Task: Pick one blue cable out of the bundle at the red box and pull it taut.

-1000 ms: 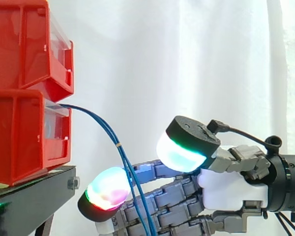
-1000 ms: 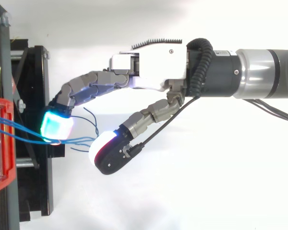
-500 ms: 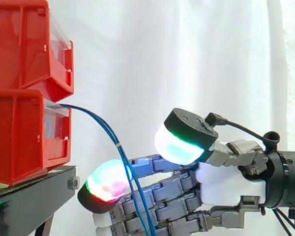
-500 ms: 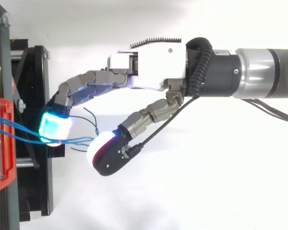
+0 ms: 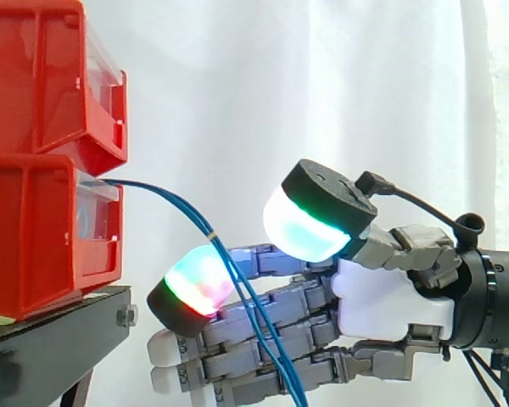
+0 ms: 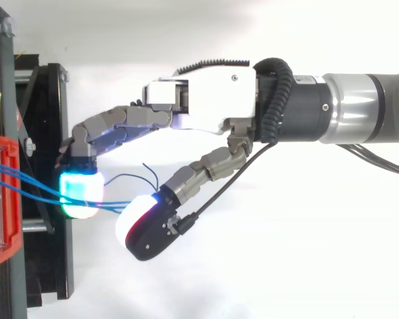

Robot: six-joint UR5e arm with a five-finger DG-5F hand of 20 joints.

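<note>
The red bins (image 5: 34, 229) stand at 9 o'clock in the side view, on a black stand (image 5: 51, 339). The hand (image 5: 390, 297) reaches in from 3 o'clock, just short of them. The blue cables (image 5: 205, 231) leave the lower bin's front and sag toward 5 o'clock across the hand. I cannot tell whether it grips any. Judging by that slack, no single cable is separated yet, and the pull remains to be done. No writing can be read.
</note>
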